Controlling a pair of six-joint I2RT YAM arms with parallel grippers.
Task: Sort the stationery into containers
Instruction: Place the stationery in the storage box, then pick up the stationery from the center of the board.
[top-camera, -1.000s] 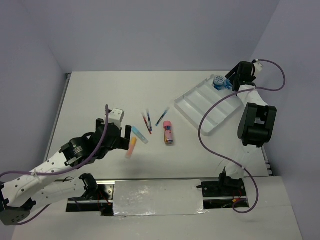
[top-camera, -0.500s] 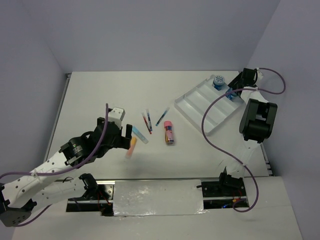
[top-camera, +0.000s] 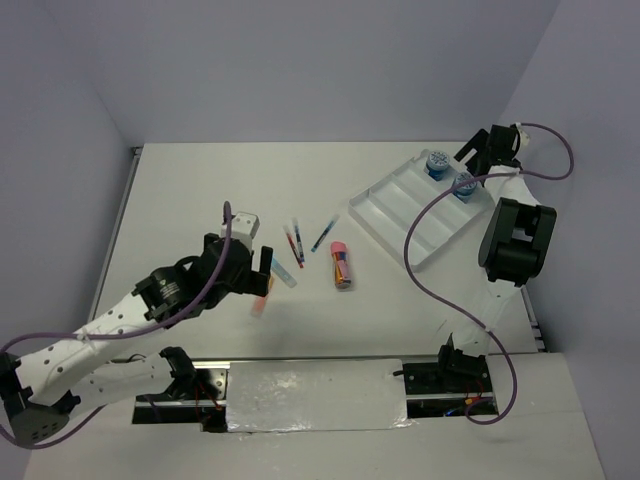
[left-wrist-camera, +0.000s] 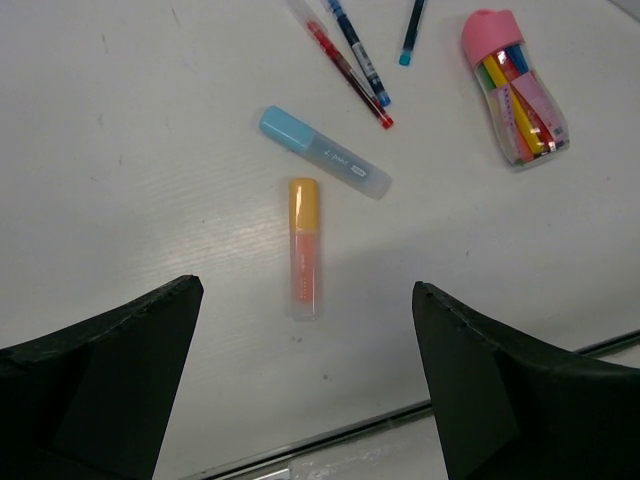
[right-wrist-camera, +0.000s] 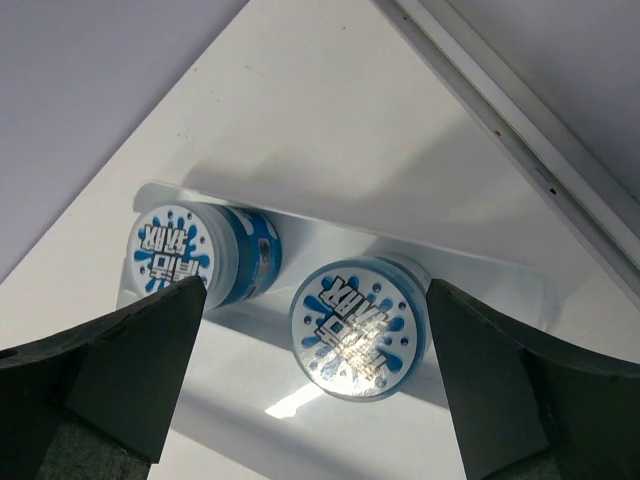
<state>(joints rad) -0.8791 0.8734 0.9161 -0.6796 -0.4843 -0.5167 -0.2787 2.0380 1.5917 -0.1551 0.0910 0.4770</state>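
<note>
White surface (top-camera: 200, 190) seen from above, with two robot arms mounted at its near edge and stationery scattered across the middle.

We see the left end effector (left-wrist-camera: 305, 285) hanging above the surface with its two dark fingers (left-wrist-camera: 110, 370) spread wide and nothing between them. Directly below the gap lies a short orange bar with a yellow-orange cap (left-wrist-camera: 304, 245), flat on the surface. Just beyond it lies a light-blue short bar with a clear body (left-wrist-camera: 325, 165), set at an angle; the two are near each other but apart. Farther off we see a thin red pen (left-wrist-camera: 350, 75) and a thin blue pen (left-wrist-camera: 355, 48) lying side by side, and a third thin pen with a blue tip (left-wrist-camera: 410, 25) a little to their right. A pink-capped clear tube holding coloured sticks (left-wrist-camera: 515, 85) lies to the right of the pens.

At the far right stands a white rectangular plastic tray with long parallel compartments (top-camera: 400, 195). Two blue round jars with blue-and-white splash-patterned lids sit at its far end, one jar (right-wrist-camera: 175, 250) beside the other jar (right-wrist-camera: 360, 325), close together. We see the right end effector (right-wrist-camera: 318, 285) above them, fingers spread wide, gripping neither.
</note>
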